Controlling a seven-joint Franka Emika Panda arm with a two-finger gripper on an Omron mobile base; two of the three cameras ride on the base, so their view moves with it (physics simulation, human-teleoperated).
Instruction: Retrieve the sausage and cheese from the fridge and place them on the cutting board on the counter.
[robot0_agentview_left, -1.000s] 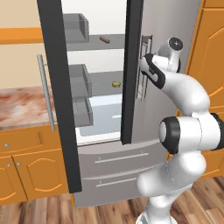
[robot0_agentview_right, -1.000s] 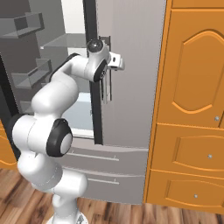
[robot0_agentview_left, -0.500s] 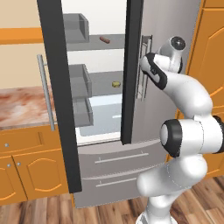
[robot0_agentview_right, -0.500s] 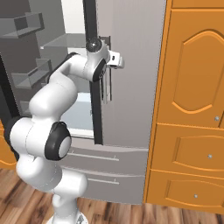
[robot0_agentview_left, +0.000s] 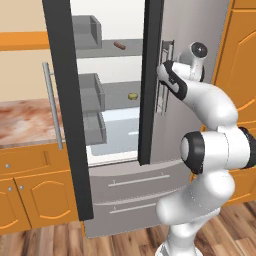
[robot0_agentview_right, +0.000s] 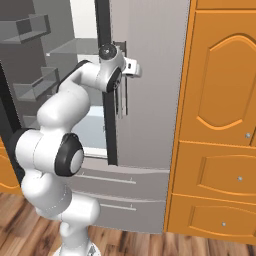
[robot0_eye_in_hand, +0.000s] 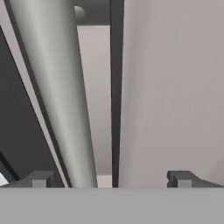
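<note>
— Two doors, and I'm working the right one of the fridge (robot0_agentview_left: 150, 90) now; the left door is swung wide already. My gripper (robot0_eye_in_hand: 111, 179) is sitting at the bar handle (robot0_eye_in_hand: 57, 96) with its jaws spread fully, nothing between them clamped.

— Where's the food?

— I'm seeing the sausage (robot0_agentview_left: 119, 45) lying on the upper shelf, far inside, and the cheese (robot0_agentview_left: 132, 95) on the shelf below it, both well apart from my hand.

— So what's the trick here?

— I'm judging the handle is running between my fingertips (robot0_eye_in_hand: 40, 179) but off to the left side. I'm wanting it centred before closing, then pulling along the door's arc rather than straight back, or the grip may slip. Right door is still closed, blocking my reach to the shelves.
</note>
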